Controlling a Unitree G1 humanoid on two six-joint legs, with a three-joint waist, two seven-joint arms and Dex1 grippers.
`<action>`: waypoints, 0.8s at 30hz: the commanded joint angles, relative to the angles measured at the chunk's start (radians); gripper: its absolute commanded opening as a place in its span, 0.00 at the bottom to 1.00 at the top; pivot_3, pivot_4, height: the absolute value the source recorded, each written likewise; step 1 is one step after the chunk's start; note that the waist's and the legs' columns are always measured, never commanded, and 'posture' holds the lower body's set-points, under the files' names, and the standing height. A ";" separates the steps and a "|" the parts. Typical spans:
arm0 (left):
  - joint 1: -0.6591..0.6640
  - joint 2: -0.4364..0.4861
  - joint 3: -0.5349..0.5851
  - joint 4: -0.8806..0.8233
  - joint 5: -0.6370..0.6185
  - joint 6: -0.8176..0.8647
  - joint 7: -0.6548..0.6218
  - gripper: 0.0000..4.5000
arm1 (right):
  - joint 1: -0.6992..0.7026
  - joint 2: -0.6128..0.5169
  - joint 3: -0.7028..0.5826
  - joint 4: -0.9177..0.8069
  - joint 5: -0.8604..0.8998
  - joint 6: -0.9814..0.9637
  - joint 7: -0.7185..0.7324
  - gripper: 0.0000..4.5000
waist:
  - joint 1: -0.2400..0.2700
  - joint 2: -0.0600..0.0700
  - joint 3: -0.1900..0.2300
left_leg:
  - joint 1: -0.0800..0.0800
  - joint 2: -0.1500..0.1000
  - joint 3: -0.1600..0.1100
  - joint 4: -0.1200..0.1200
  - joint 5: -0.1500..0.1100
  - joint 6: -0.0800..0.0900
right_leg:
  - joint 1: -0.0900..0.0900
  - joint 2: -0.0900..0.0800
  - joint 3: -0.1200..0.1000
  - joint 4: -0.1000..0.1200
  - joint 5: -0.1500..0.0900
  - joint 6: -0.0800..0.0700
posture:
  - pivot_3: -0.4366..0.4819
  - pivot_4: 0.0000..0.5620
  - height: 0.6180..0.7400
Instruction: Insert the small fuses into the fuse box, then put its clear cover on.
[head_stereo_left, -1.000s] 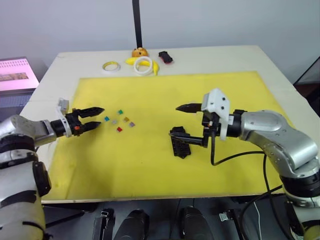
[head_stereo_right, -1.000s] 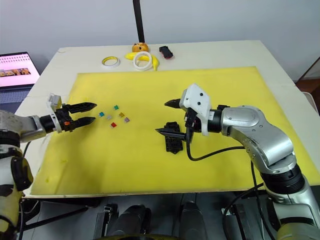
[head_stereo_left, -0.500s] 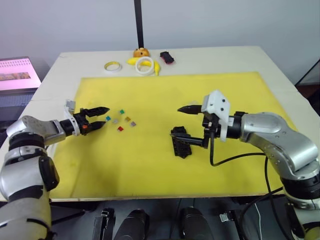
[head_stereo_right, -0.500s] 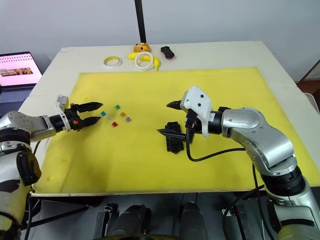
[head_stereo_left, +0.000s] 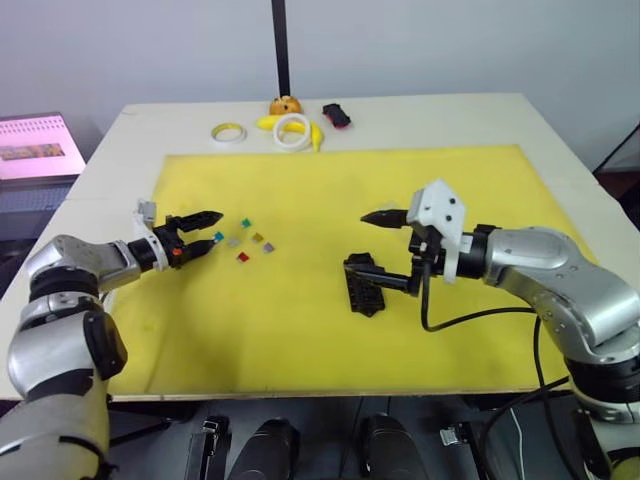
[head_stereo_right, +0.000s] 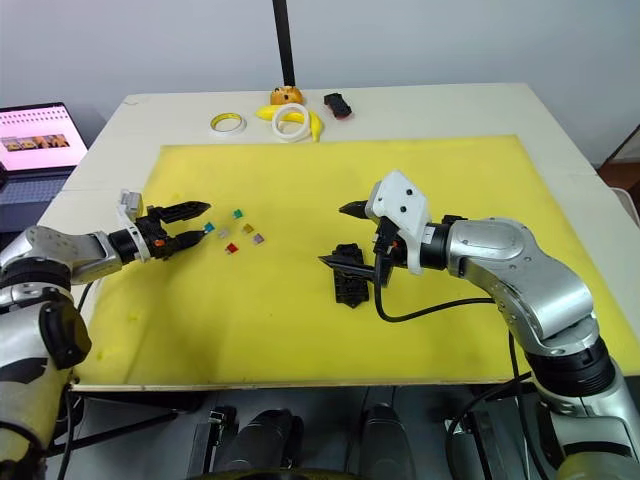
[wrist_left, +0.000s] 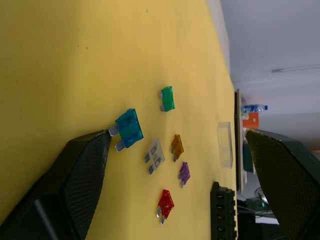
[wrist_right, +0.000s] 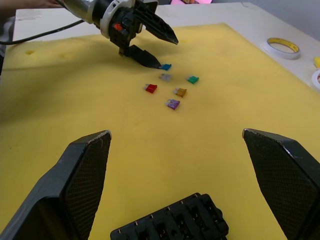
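The left gripper was seen with its fingers spread apart and empty, low over the yellow mat, its lower fingertip just beside the blue fuse. The small fuses were scattered in a loose cluster on the mat: the blue fuse nearest the left gripper, then the green fuse, the grey fuse, the yellow fuse, the purple fuse and the red fuse. The right gripper was likewise held wide open and empty, its lower finger directly over the fuse box, which lay on the mat well apart from the fuses. The clear cover rested flat on the mat beyond the cluster. Tape rings lay at the table's far edge.
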 joint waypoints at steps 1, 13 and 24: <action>-0.022 -0.037 0.002 0.005 0.002 -0.001 -0.002 1.00 | -0.010 -0.003 -0.031 -0.035 0.005 -0.005 -0.006 0.99 | 0.006 0.000 0.000 | 0.000 0.000 0.000 0.000 0.000 0.000 | 0.000 0.000 0.000 0.000 0.000 0.000 | 0.48 0.27 1.00; -0.017 -0.070 0.061 0.014 -0.009 -0.035 0.106 0.60 | -0.009 -0.036 -0.045 -0.029 0.009 -0.008 0.019 1.00 | 0.010 0.000 0.000 | 0.000 -0.001 -0.001 0.001 0.000 0.000 | 0.000 -0.001 0.000 0.000 0.000 0.000 | 0.48 0.27 1.00; -0.006 -0.063 0.062 0.027 0.005 -0.059 0.106 0.60 | 0.002 -0.041 -0.052 -0.042 0.012 -0.001 0.015 1.00 | 0.007 0.000 0.000 | 0.000 -0.001 0.000 0.001 0.000 0.000 | 0.000 -0.001 0.000 0.000 0.000 0.000 | 0.48 0.27 1.00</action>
